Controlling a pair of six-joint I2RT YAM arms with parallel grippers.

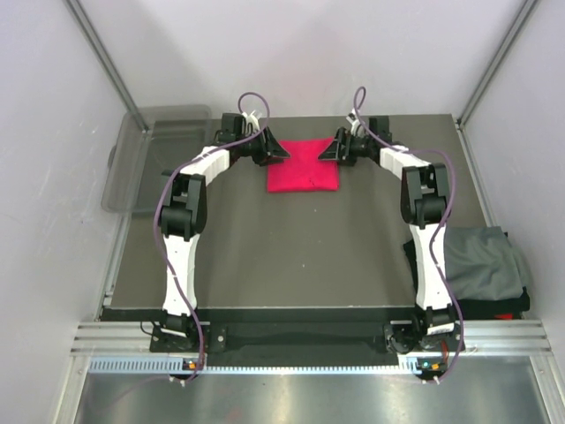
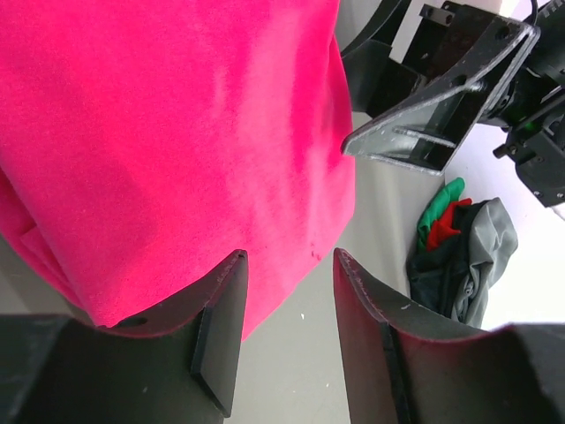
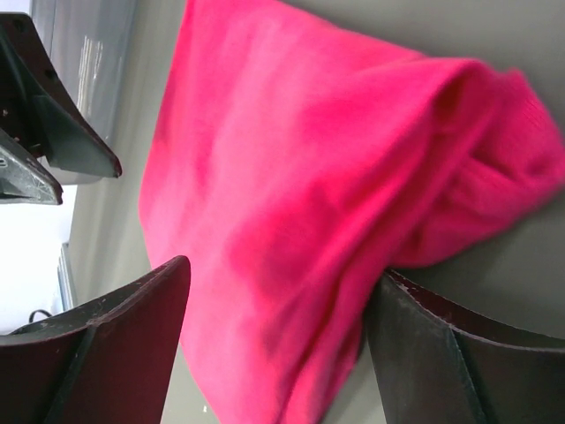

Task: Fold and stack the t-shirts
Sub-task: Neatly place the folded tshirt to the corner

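A bright red t-shirt [image 1: 303, 165], folded into a rectangle, lies at the far middle of the table. My left gripper [image 1: 281, 152] is at its left edge with jaws part shut; in the left wrist view [image 2: 290, 261] the shirt's [image 2: 177, 132] edge and bare table show between the fingers. My right gripper [image 1: 325, 152] is at the shirt's right edge, open. In the right wrist view [image 3: 281, 269] the bunched red cloth [image 3: 300, 177] lies between its spread fingers, against the right one. Dark grey t-shirts [image 1: 481, 263] lie piled at the table's right edge.
A clear plastic bin [image 1: 154, 155] stands at the far left, partly off the table [image 1: 291, 247]. The left wrist view shows the right gripper's fingers [image 2: 424, 132] and a heap of grey, green and red cloth [image 2: 459, 256]. Walls close in on both sides.
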